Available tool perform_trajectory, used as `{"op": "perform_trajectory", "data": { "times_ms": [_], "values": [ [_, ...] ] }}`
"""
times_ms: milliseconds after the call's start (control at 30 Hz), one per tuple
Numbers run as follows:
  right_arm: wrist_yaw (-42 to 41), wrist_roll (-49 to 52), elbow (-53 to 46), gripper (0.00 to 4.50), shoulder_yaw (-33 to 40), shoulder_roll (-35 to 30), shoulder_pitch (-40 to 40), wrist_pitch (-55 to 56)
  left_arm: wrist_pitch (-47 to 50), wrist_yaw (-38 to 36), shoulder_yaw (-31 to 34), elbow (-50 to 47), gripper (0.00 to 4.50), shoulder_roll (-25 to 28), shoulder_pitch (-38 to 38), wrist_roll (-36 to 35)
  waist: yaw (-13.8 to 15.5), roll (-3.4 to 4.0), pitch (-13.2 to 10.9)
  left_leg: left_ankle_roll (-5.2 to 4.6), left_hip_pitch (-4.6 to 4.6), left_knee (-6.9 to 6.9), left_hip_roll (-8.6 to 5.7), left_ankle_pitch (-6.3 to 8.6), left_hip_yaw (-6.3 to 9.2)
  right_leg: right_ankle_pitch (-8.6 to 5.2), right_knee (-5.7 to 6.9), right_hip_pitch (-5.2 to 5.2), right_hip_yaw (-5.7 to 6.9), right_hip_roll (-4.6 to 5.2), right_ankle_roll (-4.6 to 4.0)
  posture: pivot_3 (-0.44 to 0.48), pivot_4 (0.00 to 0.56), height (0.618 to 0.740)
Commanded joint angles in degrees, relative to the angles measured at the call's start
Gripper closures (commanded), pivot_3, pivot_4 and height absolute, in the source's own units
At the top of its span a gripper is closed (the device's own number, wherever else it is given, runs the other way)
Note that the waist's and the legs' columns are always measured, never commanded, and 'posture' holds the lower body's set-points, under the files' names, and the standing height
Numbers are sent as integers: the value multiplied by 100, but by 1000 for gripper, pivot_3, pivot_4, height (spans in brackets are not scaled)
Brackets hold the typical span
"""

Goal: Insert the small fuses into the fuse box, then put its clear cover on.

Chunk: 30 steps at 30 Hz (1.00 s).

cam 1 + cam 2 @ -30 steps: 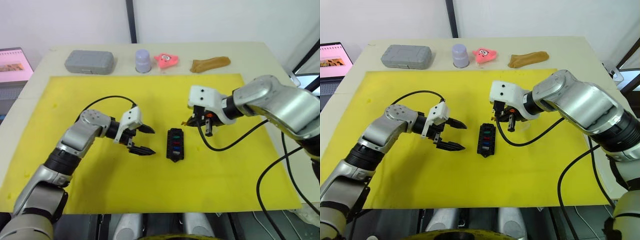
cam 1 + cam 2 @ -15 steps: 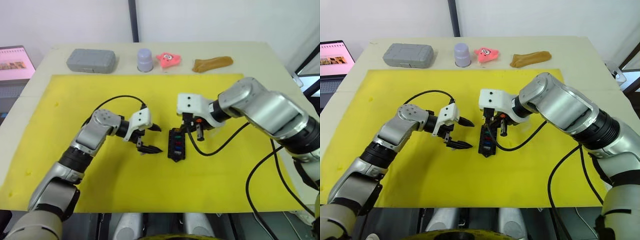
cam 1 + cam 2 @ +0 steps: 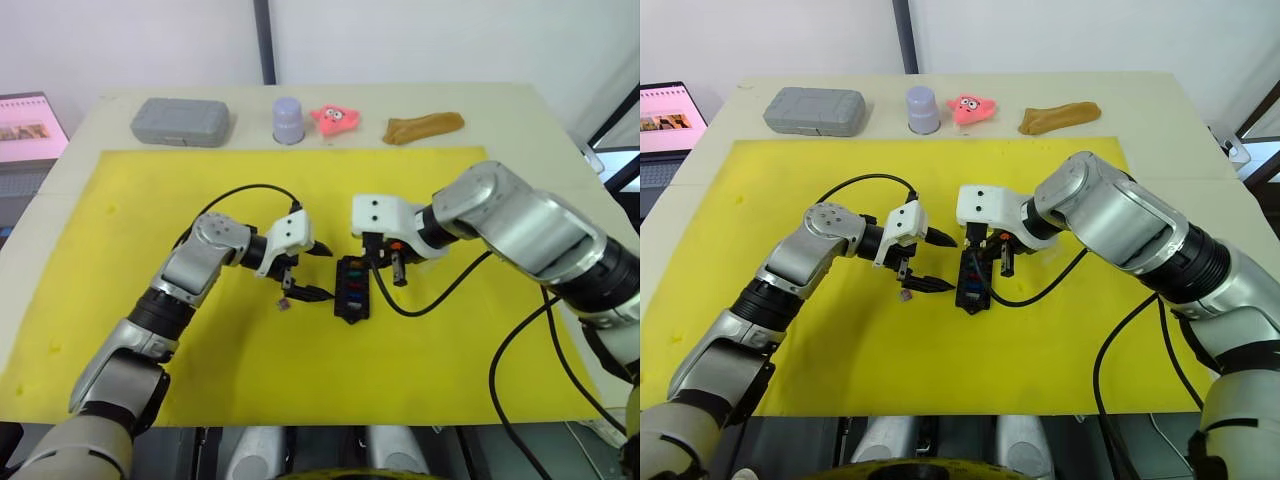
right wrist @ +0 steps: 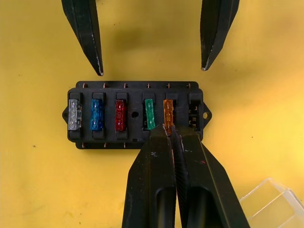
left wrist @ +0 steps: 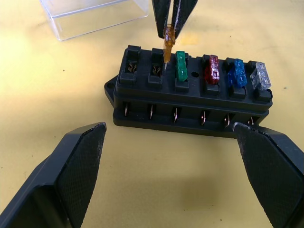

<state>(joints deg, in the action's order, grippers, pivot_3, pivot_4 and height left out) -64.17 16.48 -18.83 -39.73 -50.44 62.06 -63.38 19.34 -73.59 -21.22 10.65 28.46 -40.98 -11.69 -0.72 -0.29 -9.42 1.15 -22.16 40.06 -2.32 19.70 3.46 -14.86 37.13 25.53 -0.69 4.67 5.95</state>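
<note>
Orange fuse [image 4: 167,110]: pinched tight in right gripper [image 4: 172,135], tip seems in fuse box [image 4: 137,116] slot.
Left gripper [image 5: 173,156]: wide open, holding nothing.
Tip: push straight down.

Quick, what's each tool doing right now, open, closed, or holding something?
Left tool: open, empty, beside the fuse box.
Right tool: closed on the orange fuse, at a slot.

Black fuse box [image 4: 135,115], four fuses [image 4: 108,114] seated

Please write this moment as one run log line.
right claw: shut on orange fuse | fuse box: four fuses seated | left claw: open beside box
</note>
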Motion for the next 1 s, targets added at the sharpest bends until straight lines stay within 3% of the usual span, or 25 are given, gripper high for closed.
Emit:
{"op": "perform_trajectory", "data": {
  "times_ms": [33, 1000],
  "values": [
    [-42, -158, -62, 4500, 57, 46, 25, 79, -94, -5, 90, -132, 27, -2, -70, 41, 0, 0, 0, 0, 0, 0, 0, 0, 0, 0, 0, 0, 0, 0, 0, 0, 150, 740],
    [-172, -764, 94, 4500, -89, 258, -219, 212, -363, 25, 99, -131, 27, -125, 8, 119, -5, 1, 1, 1, 1, 4, -2, -1, 0, 0, 6, 0, 1, 0, 0, 0, 150, 740]
  ]
}}
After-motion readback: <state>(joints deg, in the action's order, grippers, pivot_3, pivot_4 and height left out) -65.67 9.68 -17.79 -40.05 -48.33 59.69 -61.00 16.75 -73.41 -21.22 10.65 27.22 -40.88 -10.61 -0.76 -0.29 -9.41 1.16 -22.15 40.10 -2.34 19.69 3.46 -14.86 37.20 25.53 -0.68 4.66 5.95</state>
